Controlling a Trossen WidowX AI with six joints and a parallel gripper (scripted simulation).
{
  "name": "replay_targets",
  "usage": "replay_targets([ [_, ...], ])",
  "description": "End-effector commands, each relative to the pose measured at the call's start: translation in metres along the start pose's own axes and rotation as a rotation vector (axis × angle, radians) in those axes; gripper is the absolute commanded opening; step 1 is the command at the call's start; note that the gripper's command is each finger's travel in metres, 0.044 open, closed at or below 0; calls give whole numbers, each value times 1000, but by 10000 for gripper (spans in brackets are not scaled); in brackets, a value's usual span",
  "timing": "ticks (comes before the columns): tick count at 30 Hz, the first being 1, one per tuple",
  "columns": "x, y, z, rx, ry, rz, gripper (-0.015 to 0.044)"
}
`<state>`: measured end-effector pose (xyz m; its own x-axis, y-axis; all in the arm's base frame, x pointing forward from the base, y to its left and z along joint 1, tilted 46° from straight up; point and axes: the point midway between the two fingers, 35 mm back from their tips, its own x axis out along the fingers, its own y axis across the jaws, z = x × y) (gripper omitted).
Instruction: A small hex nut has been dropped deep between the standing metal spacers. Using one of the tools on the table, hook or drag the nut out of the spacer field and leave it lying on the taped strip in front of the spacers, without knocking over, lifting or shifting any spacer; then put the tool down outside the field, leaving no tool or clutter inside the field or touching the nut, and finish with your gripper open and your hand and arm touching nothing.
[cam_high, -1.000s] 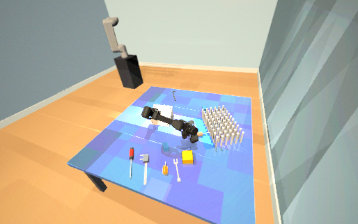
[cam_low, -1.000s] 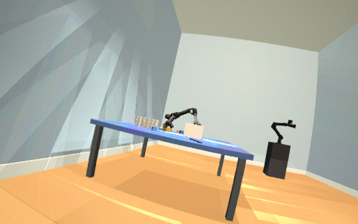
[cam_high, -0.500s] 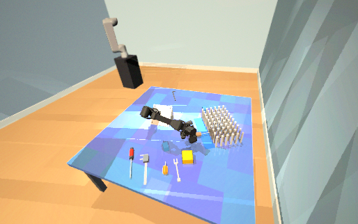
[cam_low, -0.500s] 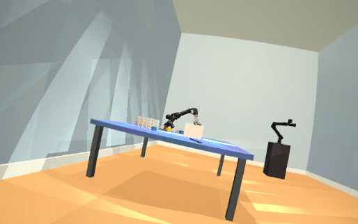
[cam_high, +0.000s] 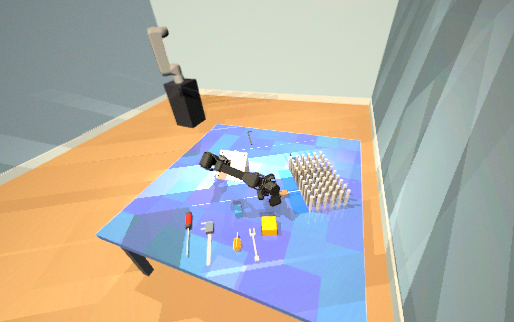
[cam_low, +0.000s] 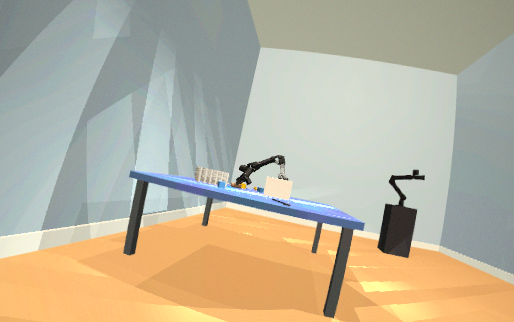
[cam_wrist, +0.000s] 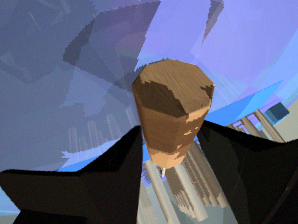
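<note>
Seen from the top view, a black box pedestal (cam_high: 186, 105) (cam_low: 398, 230) carrying a second, jointed arm (cam_high: 160, 52) (cam_low: 396, 186) stands at the left, beyond the blue-patterned table (cam_high: 150, 220) (cam_low: 300, 207). On the table, a red-handled screwdriver (cam_high: 188, 220) with a long shaft lies leftmost at the near side, then a grey-headed tool with a pale handle (cam_high: 209, 229). Farther back is a white panel (cam_high: 240, 159) (cam_low: 278, 188), near the foot of the black robot arm (cam_high: 240, 174) (cam_low: 265, 162). A small orange-handled tool (cam_high: 237, 244), a pale forked tool (cam_high: 254, 245) and a yellow block (cam_high: 269, 225) follow at the near side.

The black gripper (cam_high: 280, 194) (cam_low: 237, 183) (cam_wrist: 168, 128) is clamped on a tapered, faceted wooden handle (cam_high: 284, 193) (cam_wrist: 173, 105), from whose narrow end a thin metal shaft emerges toward the spacers. To its right come the blue taped strip (cam_high: 298, 202) and the rows of pale metal spacers (cam_high: 318, 182) (cam_low: 211, 175) (cam_wrist: 187, 192), upright. Where the shaft's tip ends cannot be told; the hex nut cannot be made out, so its place is uncertain.
</note>
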<state>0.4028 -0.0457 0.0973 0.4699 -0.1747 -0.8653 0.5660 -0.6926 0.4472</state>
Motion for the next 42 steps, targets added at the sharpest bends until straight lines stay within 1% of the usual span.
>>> replay_targets([
  [1, -2, -2, 3, -5, 3, -7, 0],
  [42, -18, -2, 27, -6, 2, -7, 0],
])
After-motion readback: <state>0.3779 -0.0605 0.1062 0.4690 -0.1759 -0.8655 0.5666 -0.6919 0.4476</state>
